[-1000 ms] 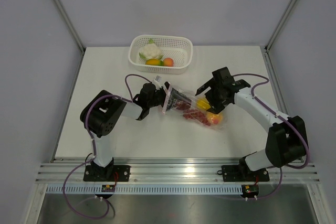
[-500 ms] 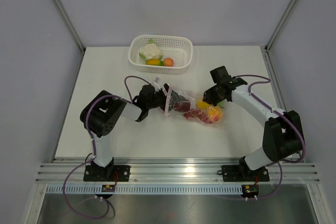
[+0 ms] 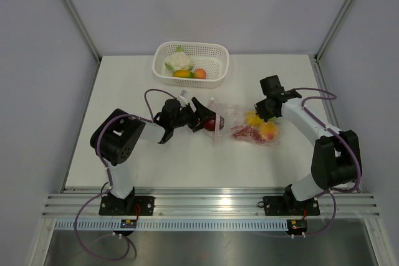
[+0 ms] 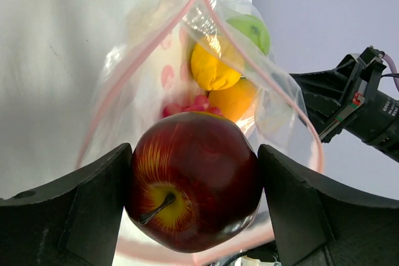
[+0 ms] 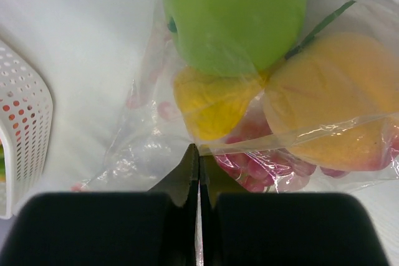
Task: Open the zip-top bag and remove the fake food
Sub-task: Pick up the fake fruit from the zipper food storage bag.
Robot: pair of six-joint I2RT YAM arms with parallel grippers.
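Observation:
The zip-top bag (image 3: 246,123), clear with a pink zip strip (image 4: 215,17), lies mid-table with its mouth open toward my left gripper (image 3: 204,118). That gripper is shut on a dark red apple (image 4: 193,182) at the bag's mouth, one finger on each side. More fake food stays inside the bag: a green apple (image 5: 237,17), a yellow piece (image 5: 215,101), a peach-orange fruit (image 5: 330,110) and red grapes (image 5: 262,169). My right gripper (image 5: 198,154) is shut on the bag's film at its far end, beside the yellow piece.
A white perforated basket (image 3: 218,70) stands at the back of the table with a cauliflower (image 3: 179,60), an orange piece (image 3: 182,73) and a peach (image 3: 199,73) in it. Its wall (image 5: 22,123) shows left of my right gripper.
My right gripper closed on the bag's far end and drew the bag to the right. The red apple stayed in my left gripper and now sits at the bag's mouth.

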